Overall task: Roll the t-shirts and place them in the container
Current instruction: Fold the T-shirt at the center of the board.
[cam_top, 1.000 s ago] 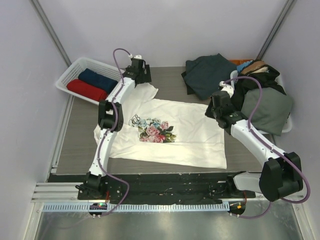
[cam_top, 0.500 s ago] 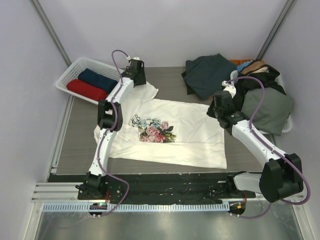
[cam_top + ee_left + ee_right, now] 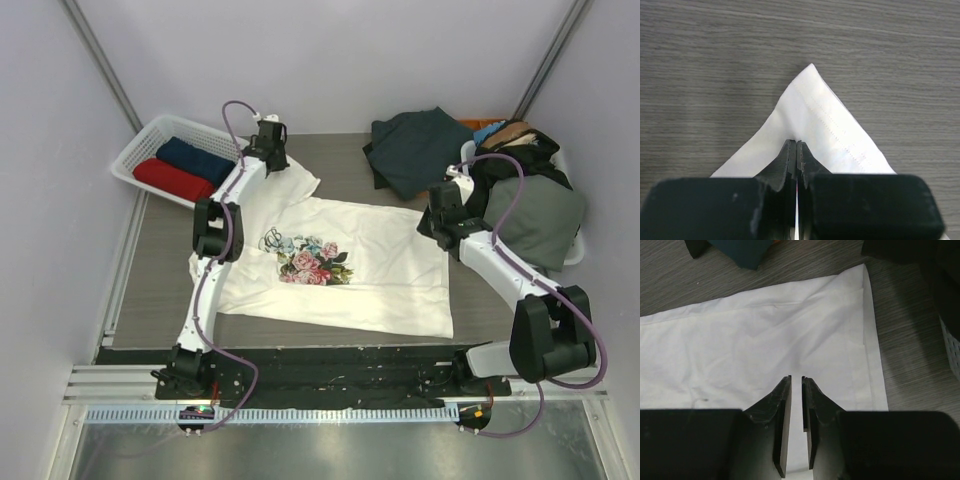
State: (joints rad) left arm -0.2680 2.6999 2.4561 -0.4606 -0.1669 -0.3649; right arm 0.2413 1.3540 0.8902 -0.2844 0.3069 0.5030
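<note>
Soft cream t-shirt (image 3: 385,275) flat on grey woodgrain table (image 3: 160,285); our left gripper (image 3: 797,145) pinches its stitched sleeve, right gripper (image 3: 796,378) barely parted.

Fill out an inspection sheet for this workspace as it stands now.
Surface: grey wood-grain table.
Job's things: cream floral t-shirt spread flat, unrolled; red roll and navy roll in the white basket.
Clutter: dark green garment at the far side; clothes heap at right.
Grippers: left gripper shut, apparently pinching the sleeve; right gripper slightly open over the hem corner.
Cables: purple cables loop along both arms.
Surroundings: pale walls; nothing else seen.
</note>
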